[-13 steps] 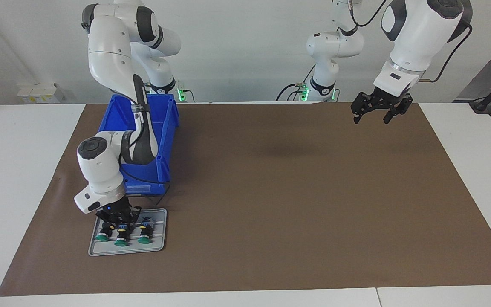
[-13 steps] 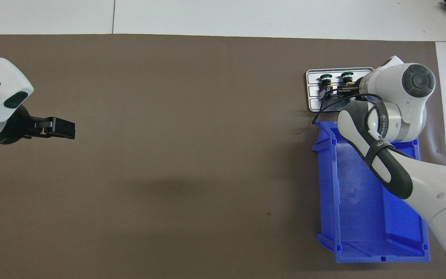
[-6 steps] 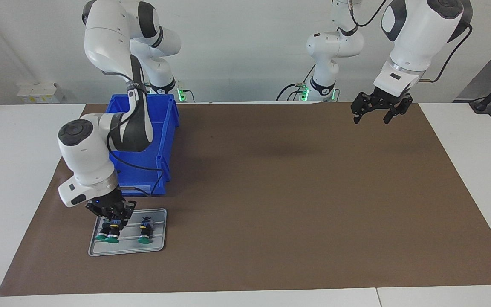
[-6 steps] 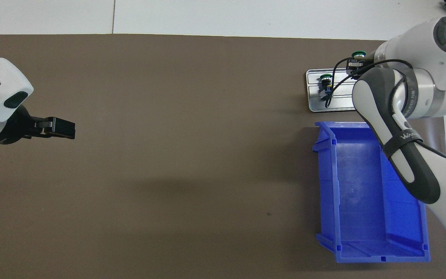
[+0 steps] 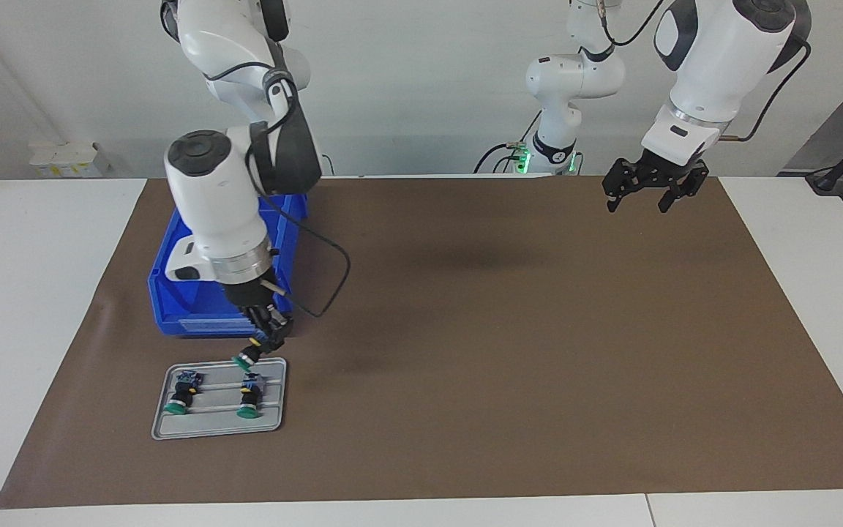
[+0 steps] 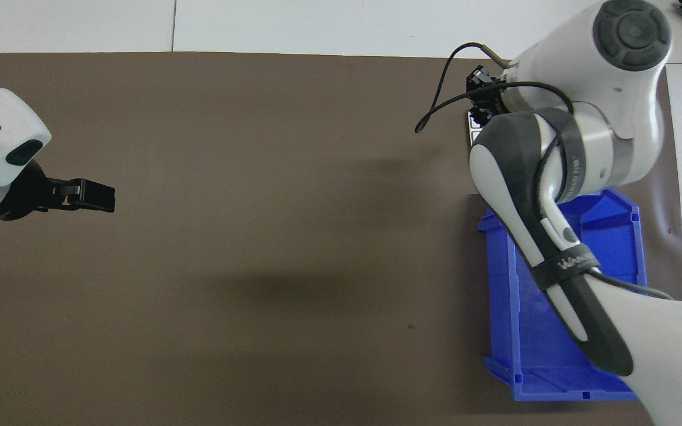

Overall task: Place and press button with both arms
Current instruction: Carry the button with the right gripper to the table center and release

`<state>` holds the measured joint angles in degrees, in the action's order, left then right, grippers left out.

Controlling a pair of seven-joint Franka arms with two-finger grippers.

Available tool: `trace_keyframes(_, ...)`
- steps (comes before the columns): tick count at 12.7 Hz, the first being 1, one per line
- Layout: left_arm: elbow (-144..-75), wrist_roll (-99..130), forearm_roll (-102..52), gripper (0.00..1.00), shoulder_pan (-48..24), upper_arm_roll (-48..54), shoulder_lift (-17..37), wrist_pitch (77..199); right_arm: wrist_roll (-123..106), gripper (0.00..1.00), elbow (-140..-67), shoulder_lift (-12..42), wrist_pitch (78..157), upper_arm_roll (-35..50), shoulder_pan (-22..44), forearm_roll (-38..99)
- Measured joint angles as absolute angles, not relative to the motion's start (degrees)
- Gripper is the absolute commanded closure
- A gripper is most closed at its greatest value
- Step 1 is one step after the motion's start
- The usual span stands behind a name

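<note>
Carrying one button pinched in right gripper, up over mat by tray edge, w/ bin nearby. Next: set it down mid-mat, cap up. Left gripper waits, fingers spread, over mat's other end.

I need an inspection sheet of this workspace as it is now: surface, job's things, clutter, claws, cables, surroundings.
Surface: brown mat on a white table; nothing spilled.
Job's things: held button in the air over the grey tray; two tray buttons lying in the tray.
Clutter: blue bin beside the tray, nearer to the robots.
Claws: right claw shut on the held button; left claw open, waiting over the mat at the left arm's end.
Cables: black cable looping from the right arm's wrist over the mat; base cables at the left arm's base.
Surroundings: white wall; white box behind the table near the wall.
</note>
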<state>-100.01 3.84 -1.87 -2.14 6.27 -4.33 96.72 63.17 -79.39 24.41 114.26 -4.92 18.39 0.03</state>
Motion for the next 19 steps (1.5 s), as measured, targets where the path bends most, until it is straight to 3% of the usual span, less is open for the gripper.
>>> trace_keyframes(5, -100.01, 3.84, -1.87, 0.00, -2.14, 6.27, -4.33, 96.72, 101.72, 1.00, -80.82, 24.94, 113.66, -4.77, 31.63, -3.05)
trace_keyframes(9, -100.01, 3.84, -1.87, 0.00, -2.14, 6.27, -4.33, 96.72, 121.80, 1.00, -81.27, 29.76, 114.22, -4.77, 39.78, -6.48)
trace_keyframes(13, -100.01, 3.84, -1.87, 0.00, -2.14, 6.27, -4.33, 96.72, 136.10, 1.00, -80.54, 36.73, 121.45, -4.77, 43.35, -7.54)
trace_keyframes(17, -100.01, 3.84, -1.87, 0.00, -2.14, 6.27, -4.33, 96.72, 138.88, 1.00, -81.26, 37.25, 125.39, -4.76, 45.47, -7.54)
trace_keyframes(18, -100.01, 3.84, -1.87, 0.00, -2.14, 6.27, -4.33, 96.72, 138.88, 0.92, -82.52, 37.30, 126.66, -4.76, 46.15, -7.54)
trace_keyframes(19, -100.01, 3.84, -1.87, 0.00, -2.14, 6.27, -4.33, 96.72, 138.88, 0.35, -83.78, 37.33, 127.80, -4.76, 46.70, -7.55)
